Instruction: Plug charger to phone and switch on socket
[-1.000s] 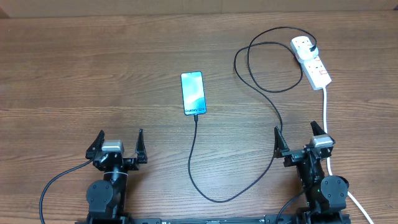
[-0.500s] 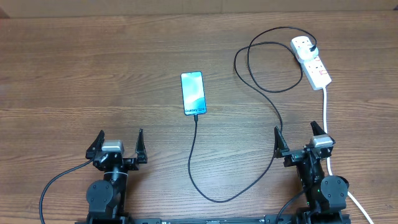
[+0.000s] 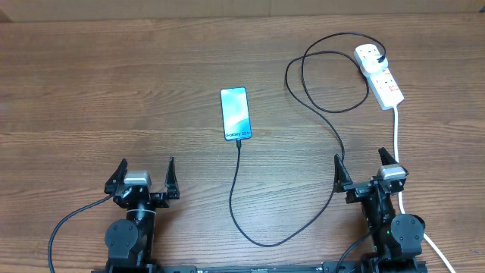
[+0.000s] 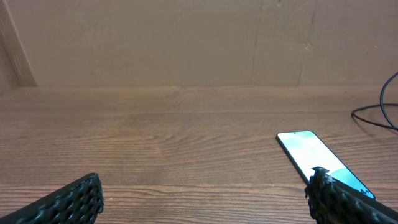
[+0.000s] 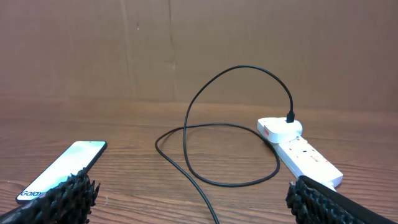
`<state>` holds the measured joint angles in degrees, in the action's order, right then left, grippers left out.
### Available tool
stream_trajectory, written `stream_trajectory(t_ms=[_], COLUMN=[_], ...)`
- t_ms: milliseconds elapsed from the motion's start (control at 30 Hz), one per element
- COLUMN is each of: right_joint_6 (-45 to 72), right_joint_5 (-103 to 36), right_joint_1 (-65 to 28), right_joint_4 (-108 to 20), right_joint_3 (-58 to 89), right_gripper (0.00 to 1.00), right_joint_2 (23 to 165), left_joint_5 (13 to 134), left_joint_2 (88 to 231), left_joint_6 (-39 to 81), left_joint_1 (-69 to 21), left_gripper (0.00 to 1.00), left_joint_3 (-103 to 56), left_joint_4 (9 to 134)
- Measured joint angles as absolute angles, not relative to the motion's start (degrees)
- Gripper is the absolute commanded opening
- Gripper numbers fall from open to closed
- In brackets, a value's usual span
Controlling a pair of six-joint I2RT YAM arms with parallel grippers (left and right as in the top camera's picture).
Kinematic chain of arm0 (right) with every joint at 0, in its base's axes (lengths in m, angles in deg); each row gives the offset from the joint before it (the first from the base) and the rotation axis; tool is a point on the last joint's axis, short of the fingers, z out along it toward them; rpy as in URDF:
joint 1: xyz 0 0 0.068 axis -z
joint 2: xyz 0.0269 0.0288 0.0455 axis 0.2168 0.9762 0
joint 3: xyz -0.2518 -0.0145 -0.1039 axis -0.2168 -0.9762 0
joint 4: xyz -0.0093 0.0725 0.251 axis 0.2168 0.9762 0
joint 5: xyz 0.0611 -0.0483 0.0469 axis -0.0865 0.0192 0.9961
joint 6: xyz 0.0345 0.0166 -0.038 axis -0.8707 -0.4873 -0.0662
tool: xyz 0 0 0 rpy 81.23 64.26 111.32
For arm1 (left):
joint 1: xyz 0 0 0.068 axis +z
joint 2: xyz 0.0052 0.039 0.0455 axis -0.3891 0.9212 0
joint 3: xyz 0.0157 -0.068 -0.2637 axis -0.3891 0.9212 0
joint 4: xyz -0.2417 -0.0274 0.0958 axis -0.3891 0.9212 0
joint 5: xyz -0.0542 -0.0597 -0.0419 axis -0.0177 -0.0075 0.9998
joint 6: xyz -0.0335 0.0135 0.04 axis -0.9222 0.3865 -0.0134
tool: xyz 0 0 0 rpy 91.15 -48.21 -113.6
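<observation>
The phone lies face up mid-table, light blue screen with "Galaxy S24" text; it also shows in the left wrist view and the right wrist view. The black charger cable runs from the phone's near end, loops right and up to its plug in the white socket strip at the far right; cable and socket show in the right wrist view. My left gripper is open and empty near the front left. My right gripper is open and empty, front right.
The socket's thick white cord runs down the right side past my right arm. A cardboard wall stands behind the wooden table.
</observation>
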<state>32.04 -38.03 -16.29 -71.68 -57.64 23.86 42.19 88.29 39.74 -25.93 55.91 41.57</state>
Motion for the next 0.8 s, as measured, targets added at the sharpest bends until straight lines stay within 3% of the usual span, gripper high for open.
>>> stream_trajectory(t_ms=[800], right_joint_6=[32.0], right_joint_5=[-37.4], right_joint_1=[-16.3], right_joint_4=[-71.8], right_joint_3=[-57.6], right_gripper=[1.00], right_joint_2=[23.9], left_joint_5=[42.2], left_joint_2=[88.3], left_joint_6=[39.7], left_joint_1=[-25.9], left_gripper=[0.99], left_joint_3=[55.9], left_joint_4=[41.6])
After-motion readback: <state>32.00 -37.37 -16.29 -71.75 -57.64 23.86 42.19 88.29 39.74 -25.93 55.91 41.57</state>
